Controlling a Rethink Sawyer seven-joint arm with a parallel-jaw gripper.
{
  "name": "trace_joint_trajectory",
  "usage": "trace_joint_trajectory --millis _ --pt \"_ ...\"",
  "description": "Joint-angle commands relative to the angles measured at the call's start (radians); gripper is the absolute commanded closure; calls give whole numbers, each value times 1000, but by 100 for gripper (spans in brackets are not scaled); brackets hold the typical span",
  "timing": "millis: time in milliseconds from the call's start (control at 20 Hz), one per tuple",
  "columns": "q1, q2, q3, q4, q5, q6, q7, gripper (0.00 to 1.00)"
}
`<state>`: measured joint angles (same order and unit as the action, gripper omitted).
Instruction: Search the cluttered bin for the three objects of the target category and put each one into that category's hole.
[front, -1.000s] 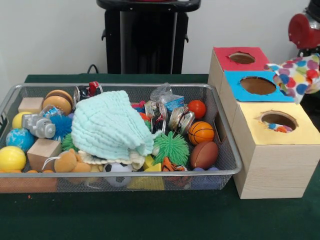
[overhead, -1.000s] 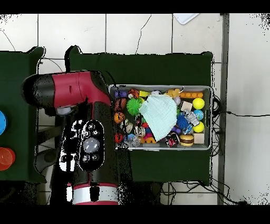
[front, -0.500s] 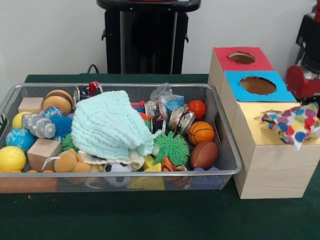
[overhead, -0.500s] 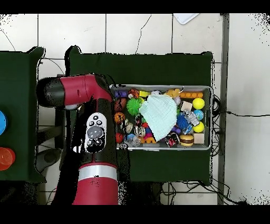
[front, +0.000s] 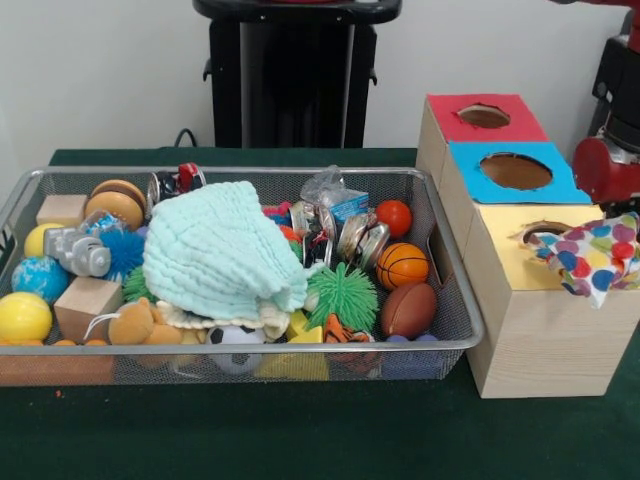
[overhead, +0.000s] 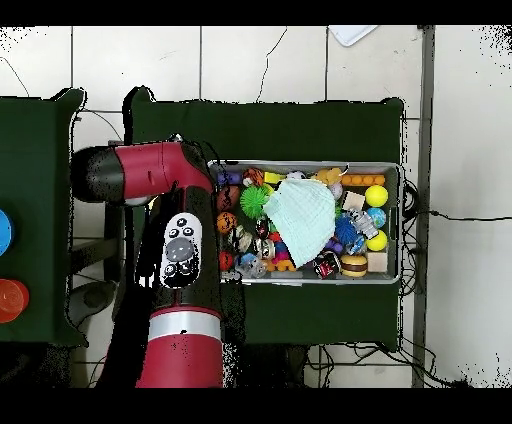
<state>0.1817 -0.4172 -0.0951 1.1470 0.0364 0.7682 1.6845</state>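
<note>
From the front we see the polka-dot cloth (front: 600, 258) hanging over the yellow-topped box (front: 560, 300) beside its hole (front: 545, 233), under the red arm (front: 610, 160), whose jaws we cannot tell, while overhead the arm (overhead: 170, 250) hides the boxes left of the wire bin (overhead: 395, 175).

yellow hole (front: 548, 233): blocked by spotted cloth (front: 596, 256) | blue hole (front: 516, 171): open
</note>
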Motion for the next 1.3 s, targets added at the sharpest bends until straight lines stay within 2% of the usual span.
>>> trace_joint_trajectory --millis 50,250,550,700,950,1150,1300 --pt "-33 35 -26 138 -39 115 141 100" --pt "-65 -46 -26 210 -48 174 58 100" --pt "-106 -71 -4 269 -63 126 20 100" --pt "-145 -38 58 312 -21 61 45 100" --pt "-210 69 183 339 54 -84 54 100" --pt "-213 77 212 341 75 -96 62 100" --pt "-186 55 190 335 77 -59 100 100"
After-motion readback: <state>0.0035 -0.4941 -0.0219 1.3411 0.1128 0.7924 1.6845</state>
